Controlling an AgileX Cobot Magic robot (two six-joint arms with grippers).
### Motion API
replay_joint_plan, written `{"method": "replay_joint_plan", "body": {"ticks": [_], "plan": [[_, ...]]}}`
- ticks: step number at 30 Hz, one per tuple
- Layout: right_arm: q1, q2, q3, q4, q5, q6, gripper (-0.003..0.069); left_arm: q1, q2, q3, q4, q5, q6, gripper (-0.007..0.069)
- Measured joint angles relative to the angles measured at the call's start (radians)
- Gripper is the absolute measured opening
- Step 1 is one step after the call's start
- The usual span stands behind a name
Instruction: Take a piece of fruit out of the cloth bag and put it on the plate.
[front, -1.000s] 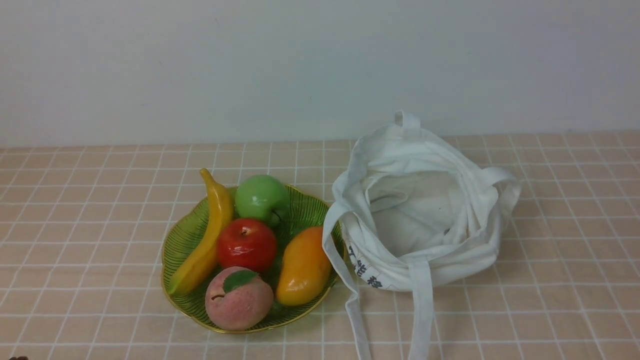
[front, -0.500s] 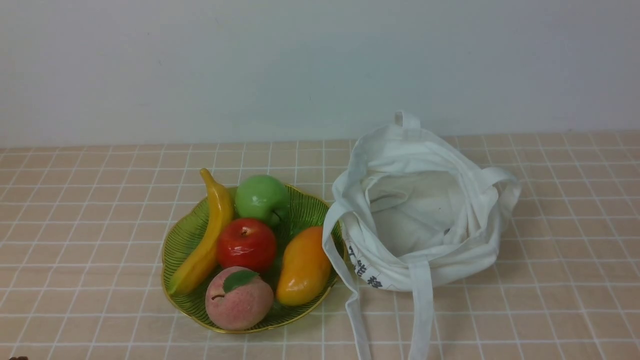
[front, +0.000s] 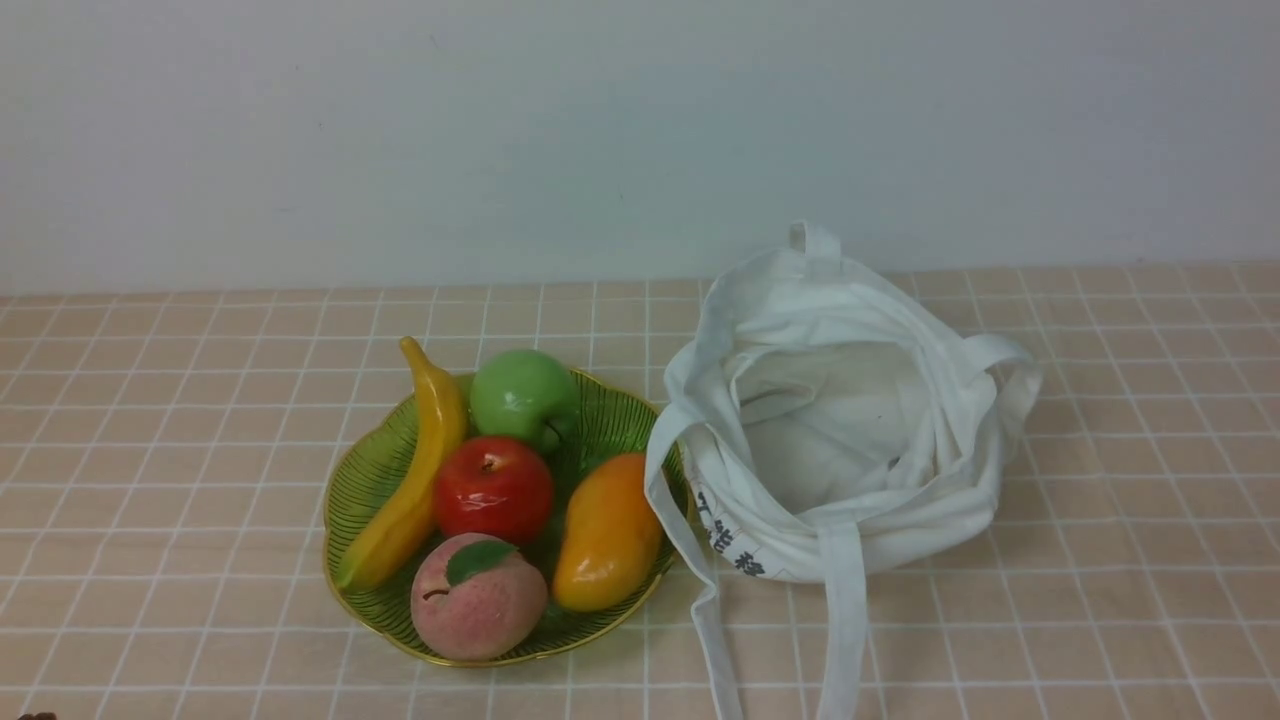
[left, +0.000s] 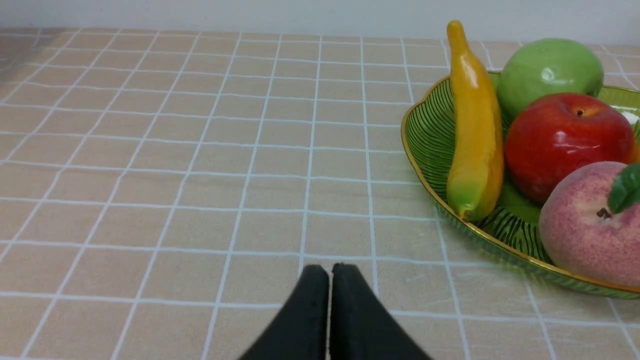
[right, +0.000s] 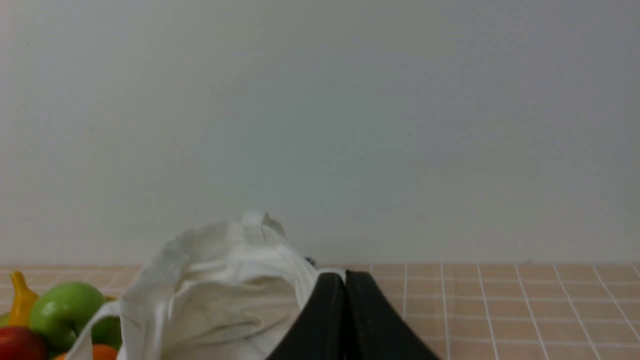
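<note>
Front view is showing the cloth bag (front: 840, 420) slumping just right of the plate (front: 365, 475), with its nearest fold touching or overlapping the plate's right rim and its mouth gaping up and toward the robot. Only white cloth is showing inside. No fruit is visible there, though the folds are hiding the deepest part.

5 pieces are lying on the plate. The banana (front: 415, 470) is along its left edge with its long axis running front to back, and the green apple (front: 522, 395) is at the back. The red apple (front: 492, 488) is in the middle, the mango (front: 606, 530) is on the right side and the peach (front: 477, 597) is at the front.

The left gripper (left: 329, 272) is hanging with its fingers pressed together on nothing, off the plate's left-front side, and the banana is the fruit lying nearest it. The right gripper (right: 344, 277) is likewise clenched and empty. It is sitting on the far side of the bag from the plate, so the bag is lying between it and the plate.

The right arm is therefore the nearer one for reaching into the bag. Judging by the bare interior, nothing is likely waiting there to be lifted.
</note>
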Motion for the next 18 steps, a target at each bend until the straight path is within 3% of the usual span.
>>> {"method": "replay_joint_plan", "body": {"ticks": [10,18], "plan": [[0.0,-0.013,0.214,-0.042,0.002,0.012,-0.0015,0.0,0.0,0.0,0.0,0.0,0.0,-0.0008],[-0.031,-0.013,0.226,-0.048,0.012,0.012,-0.0015,0.0,0.0,0.0,0.0,0.0,0.0,-0.0008]]}}
